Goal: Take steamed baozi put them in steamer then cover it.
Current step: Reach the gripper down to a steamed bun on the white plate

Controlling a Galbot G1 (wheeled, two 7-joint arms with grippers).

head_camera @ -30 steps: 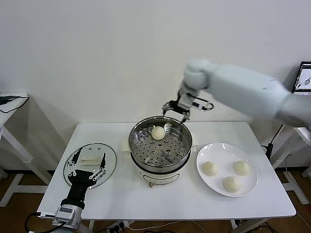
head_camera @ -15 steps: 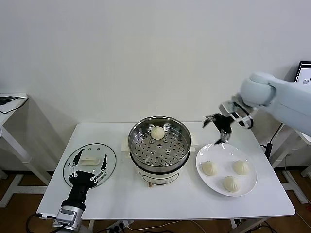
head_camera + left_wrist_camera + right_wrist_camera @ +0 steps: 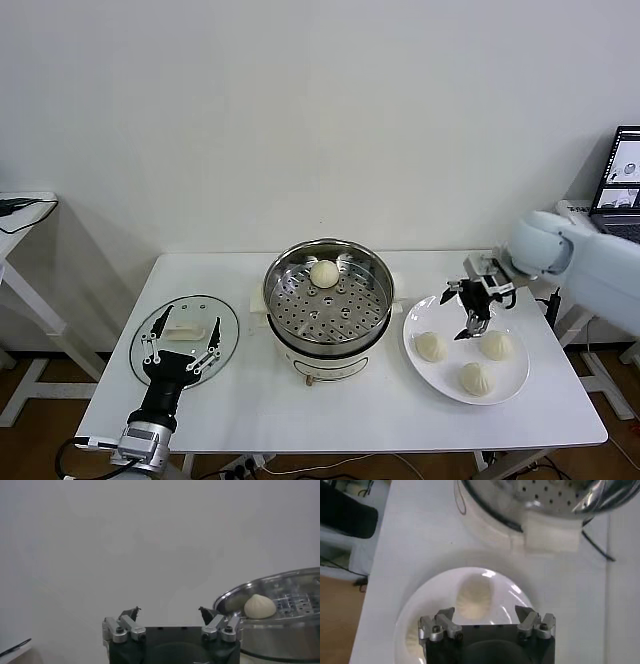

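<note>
Jaws of right gripper apart above plate; baozi blurred.

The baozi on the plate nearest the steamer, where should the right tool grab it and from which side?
Grip that baozi across its round sides, below the pleated top, coming straight down from above. It sits upright on the flat white plate, apart from the other two, so both flanks are free. The right tool hangs open just above the plate. Squeeze lightly; it looks soft.
</note>
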